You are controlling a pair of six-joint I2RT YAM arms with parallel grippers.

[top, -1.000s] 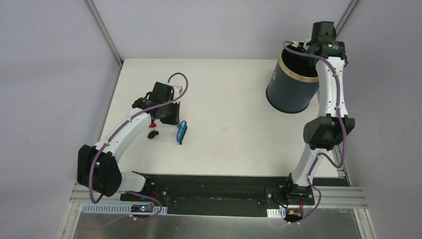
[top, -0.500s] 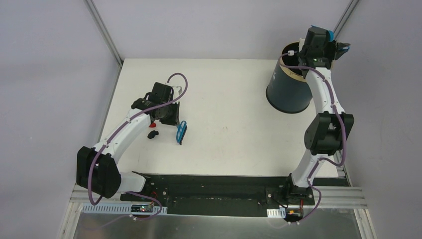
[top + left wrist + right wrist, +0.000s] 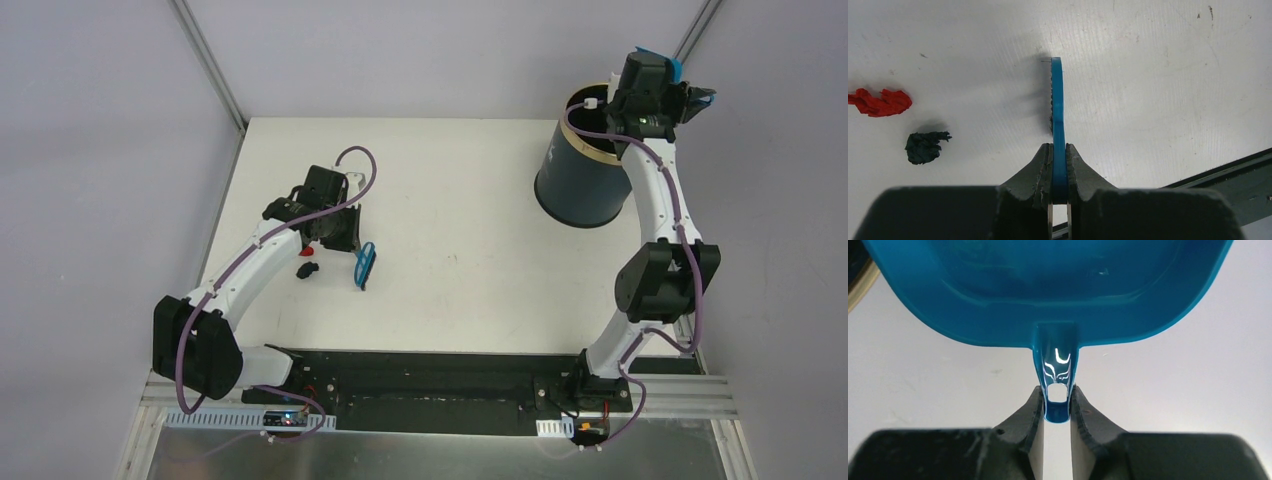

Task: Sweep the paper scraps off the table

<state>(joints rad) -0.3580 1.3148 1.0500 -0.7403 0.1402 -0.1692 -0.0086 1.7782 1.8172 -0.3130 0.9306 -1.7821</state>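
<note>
left tool (image 3: 1059,148) clamped, right tool (image 3: 1056,390) clamped, arm outstretched

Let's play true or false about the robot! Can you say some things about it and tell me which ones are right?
1. The left claw pinches the blue brush. True.
2. The right claw holds nothing. False: it is shut on the handle of the dustpan.
3. A red scrap and a dark scrap lie on the table beside the blue brush. True.
4. The dustpan lies flat on the table by the scraps. False: it is held up in the air near the dark bin.
5. The dark bin stands on the table's left side. False: it stands at the far right.
</note>
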